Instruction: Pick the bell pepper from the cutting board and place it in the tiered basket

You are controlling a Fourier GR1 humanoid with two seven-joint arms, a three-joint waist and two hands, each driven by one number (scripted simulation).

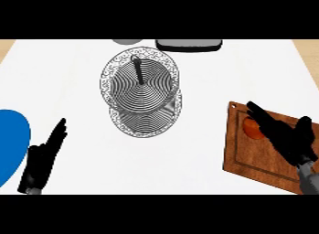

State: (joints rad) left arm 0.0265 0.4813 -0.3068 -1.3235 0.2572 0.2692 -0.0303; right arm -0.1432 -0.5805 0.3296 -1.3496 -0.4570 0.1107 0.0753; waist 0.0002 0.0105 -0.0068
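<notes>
nearest are two black hands. the left hand [45,153], near-left of the one tiered basket [141,91], rests with fingers straight. the right hand [286,135], near-right of it, is spread, fingers straight over the one orange bell pepper [252,129] on the one wooden cutting board [256,164]. the pepper's long axis is hidden. one blue plate [3,146] sits left of the basket on the white counter [209,91]. beyond the basket is one dark tray [188,45].
</notes>
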